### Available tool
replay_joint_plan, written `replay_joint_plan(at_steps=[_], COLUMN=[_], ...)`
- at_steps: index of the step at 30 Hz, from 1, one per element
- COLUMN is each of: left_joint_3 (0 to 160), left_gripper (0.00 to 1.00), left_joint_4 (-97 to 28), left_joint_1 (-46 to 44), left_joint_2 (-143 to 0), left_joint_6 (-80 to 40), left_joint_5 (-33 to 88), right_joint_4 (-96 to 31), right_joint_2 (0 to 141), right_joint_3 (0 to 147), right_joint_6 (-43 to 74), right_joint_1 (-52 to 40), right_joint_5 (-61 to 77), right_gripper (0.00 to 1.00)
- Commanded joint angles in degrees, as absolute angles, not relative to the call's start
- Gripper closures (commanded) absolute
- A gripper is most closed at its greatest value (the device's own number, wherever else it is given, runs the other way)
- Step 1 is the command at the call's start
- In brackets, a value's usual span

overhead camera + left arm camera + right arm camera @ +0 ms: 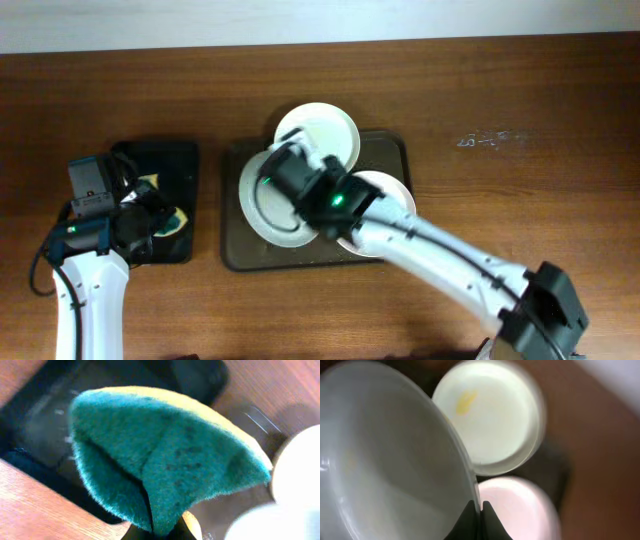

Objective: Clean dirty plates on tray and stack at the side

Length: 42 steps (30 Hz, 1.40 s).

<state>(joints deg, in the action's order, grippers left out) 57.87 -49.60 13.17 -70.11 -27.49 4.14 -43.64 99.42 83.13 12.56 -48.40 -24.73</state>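
Item, near left: left gripper [158, 222], its fingers pressed together on a folded sponge [165, 455] with a green scouring face and a yellow backing, which hangs over the black tray [165, 160]. The sponge does not touch that tray. Item, centre: right gripper [480, 512], reaching in from the near right, its fingers pinched on the rim of the held plate [390, 460] – white, shallow, filling the left of the wrist view, with at most a faint yellowish trace inside. Item, beyond the fingers: smeared plate [490, 415], white with a plain yellow streak on its floor, lying flat just beside the held plate's rim. Item: third plate [515, 510], blurred and pinkish-white in the wrist view, just beside the smeared one. All three plates sit over the brown tray [385, 145] – in the overhead view the farthest one overhangs its far rim. Item: wooden table [500, 100], bearing both trays side by side, the black one to the left.
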Motion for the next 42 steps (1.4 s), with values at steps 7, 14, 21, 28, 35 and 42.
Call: replay_joint_plan(at_steps=[7,14,21,28,35,42], left_joint_3=[58.41,58.00,58.00,58.00,58.00,58.02], left_gripper=[1.00,1.00,1.00,1.00,1.00,1.00], left_joint_4=[-48.62,-43.00,-35.73,-30.85,-27.42,-31.24], left_joint_1=[0.14,-8.21,-10.66,-11.11,-14.26,-14.20], left_joint_2=[-70.19,-80.18,-95.20,-95.50,-99.90,-104.03], left_joint_6=[-20.95,-24.82,-24.77,-24.80,-24.82,-24.77], left_joint_5=[15.66,15.68,14.55,10.07,8.05,-21.85], right_joint_4=[-36.97,-31.03,-23.22,-22.98,-20.73,-21.12], right_joint_2=[107.96,111.92,111.92,111.94,111.94,111.94], right_joint_3=[73.73,70.70,70.72,68.88,65.82,65.82], right_joint_6=[23.07,23.05,23.03,25.47,26.68,26.65], right_joint_1=[-38.98,-38.98,-37.74,-36.40,-36.40,-36.36], right_joint_5=[7.33,11.42,5.50,2.96,4.29,4.27], right_gripper=[0.96,0.96,0.96,0.96,0.96,0.96])
